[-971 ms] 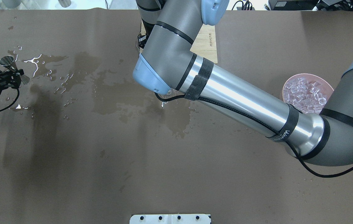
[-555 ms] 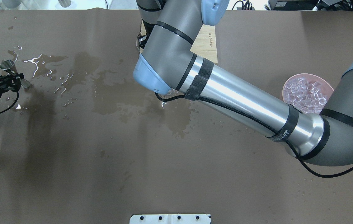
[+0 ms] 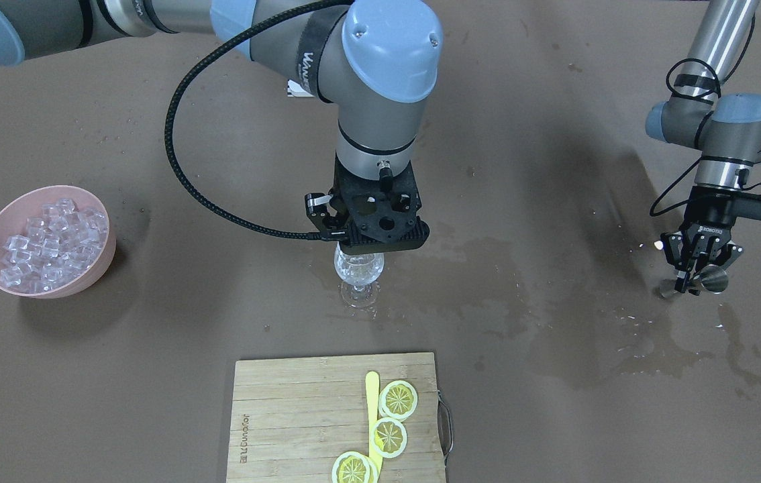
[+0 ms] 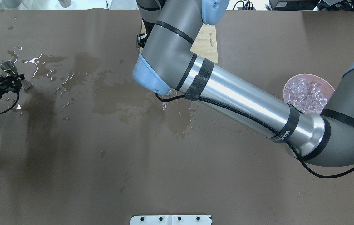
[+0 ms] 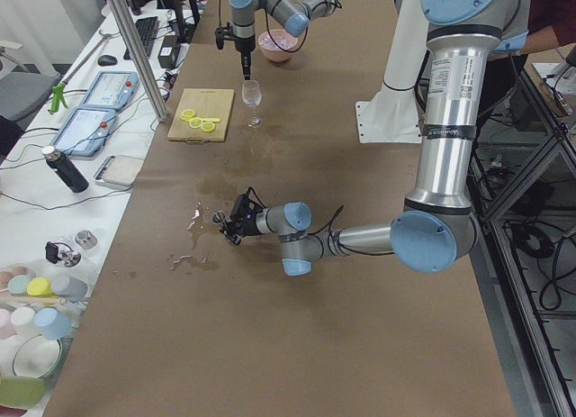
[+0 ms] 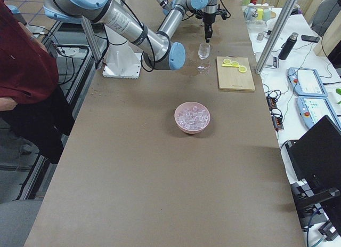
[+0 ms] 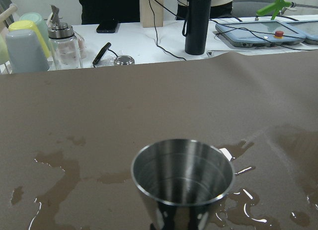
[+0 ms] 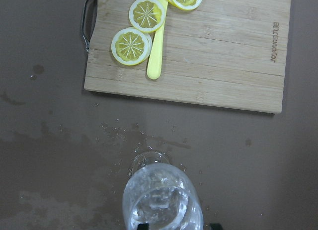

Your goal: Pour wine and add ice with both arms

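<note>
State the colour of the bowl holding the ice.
Pale pink bowl, clearest in the front-facing view.

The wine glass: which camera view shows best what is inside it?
The right wrist-mounted view: it looks down into the wine glass, so the ice inside shows. The front-facing view shows its bowl side-on under the right gripper; the overhead view hides nearly all behind the right arm; the side views show it small.

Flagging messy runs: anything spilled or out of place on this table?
Yes, spilled liquid: dark wet stains and shiny puddles spread over the table cover between the wine glass and the metal jigger held by the left gripper.
</note>
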Action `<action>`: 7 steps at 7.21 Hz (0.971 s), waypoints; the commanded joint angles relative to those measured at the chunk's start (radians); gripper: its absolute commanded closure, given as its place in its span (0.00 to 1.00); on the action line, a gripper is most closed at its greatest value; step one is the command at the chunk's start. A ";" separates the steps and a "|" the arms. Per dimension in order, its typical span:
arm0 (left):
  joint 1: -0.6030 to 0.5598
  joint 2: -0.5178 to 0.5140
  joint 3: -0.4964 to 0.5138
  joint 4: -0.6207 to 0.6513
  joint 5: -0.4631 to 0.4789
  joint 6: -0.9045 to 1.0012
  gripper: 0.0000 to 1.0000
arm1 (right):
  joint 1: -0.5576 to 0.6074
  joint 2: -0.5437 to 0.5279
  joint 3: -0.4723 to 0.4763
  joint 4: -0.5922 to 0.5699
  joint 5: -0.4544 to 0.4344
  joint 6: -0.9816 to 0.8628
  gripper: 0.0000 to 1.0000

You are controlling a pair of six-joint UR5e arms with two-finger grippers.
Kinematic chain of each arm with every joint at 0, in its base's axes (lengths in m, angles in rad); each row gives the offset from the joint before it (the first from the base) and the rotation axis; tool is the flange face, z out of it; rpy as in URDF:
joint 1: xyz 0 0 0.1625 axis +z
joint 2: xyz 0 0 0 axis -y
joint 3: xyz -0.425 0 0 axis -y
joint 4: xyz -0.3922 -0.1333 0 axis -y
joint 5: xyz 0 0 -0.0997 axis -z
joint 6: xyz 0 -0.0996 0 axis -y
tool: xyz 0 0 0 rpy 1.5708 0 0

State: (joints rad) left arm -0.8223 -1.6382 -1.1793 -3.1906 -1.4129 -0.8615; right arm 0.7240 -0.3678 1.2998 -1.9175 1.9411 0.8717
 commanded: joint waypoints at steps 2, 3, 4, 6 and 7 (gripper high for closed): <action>0.000 0.001 0.003 -0.011 0.005 0.007 0.64 | 0.018 -0.002 0.013 -0.002 0.009 -0.005 0.08; 0.000 0.001 0.003 -0.011 0.005 0.007 0.62 | 0.072 -0.006 0.016 -0.002 0.019 -0.010 0.03; 0.000 0.001 0.003 -0.012 0.005 0.007 0.61 | 0.116 -0.026 0.041 -0.015 0.050 -0.048 0.00; 0.000 0.001 0.003 -0.011 0.006 0.010 0.40 | 0.202 -0.179 0.161 -0.008 0.100 -0.129 0.00; 0.000 0.000 -0.003 -0.011 0.009 0.007 0.01 | 0.236 -0.289 0.255 -0.005 0.145 -0.187 0.00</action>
State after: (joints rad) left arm -0.8222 -1.6370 -1.1785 -3.2019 -1.4060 -0.8531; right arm 0.9153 -0.5355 1.4534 -1.9265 2.0411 0.7477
